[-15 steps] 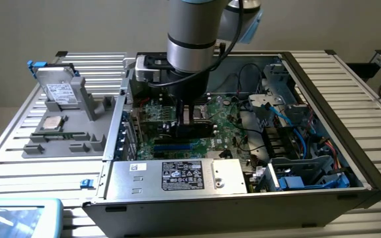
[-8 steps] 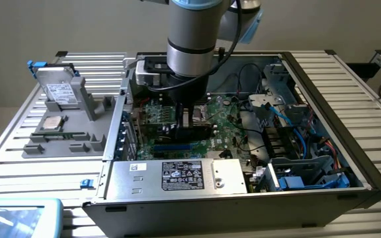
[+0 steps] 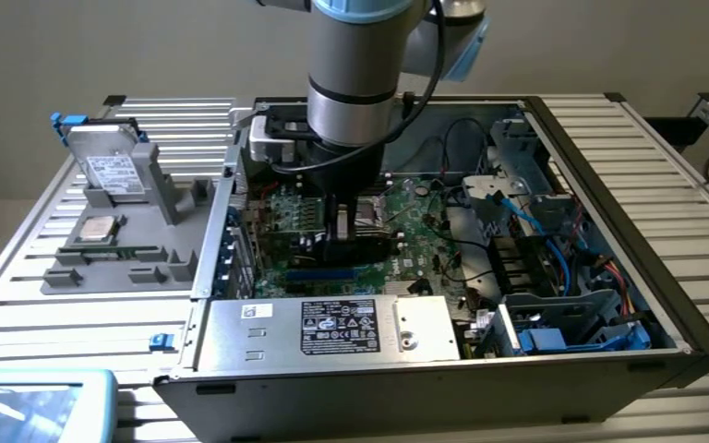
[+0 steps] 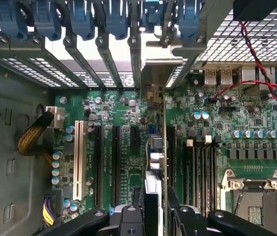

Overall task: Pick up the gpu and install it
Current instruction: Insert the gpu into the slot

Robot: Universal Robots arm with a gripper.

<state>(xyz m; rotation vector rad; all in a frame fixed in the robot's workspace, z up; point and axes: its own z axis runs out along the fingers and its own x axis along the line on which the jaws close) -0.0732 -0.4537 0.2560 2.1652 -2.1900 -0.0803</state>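
Note:
My gripper (image 3: pixel 352 238) reaches down into the open computer case (image 3: pixel 601 185), low over the green motherboard (image 3: pixel 423 231). In the wrist view the gpu (image 4: pixel 157 147) shows edge-on between my fingers (image 4: pixel 178 216), and my gripper (image 4: pixel 155 214) is shut on it. Its silver end bracket (image 4: pixel 153 81) points at the case's rear slot openings. The card stands upright over the motherboard (image 4: pixel 128 118), in line with a black expansion slot (image 4: pixel 170 147); I cannot tell whether its edge touches the slot.
Other black slots (image 4: pixel 115 162) and a white slot (image 4: pixel 78 157) lie beside it. A CPU socket (image 4: pixel 254 206) and red wires (image 4: pixel 246 59) are close by. The power supply (image 3: pixel 330 328) sits at the case rear. A grey fixture (image 3: pixel 121 249) holds a hard drive (image 3: pixel 114 171).

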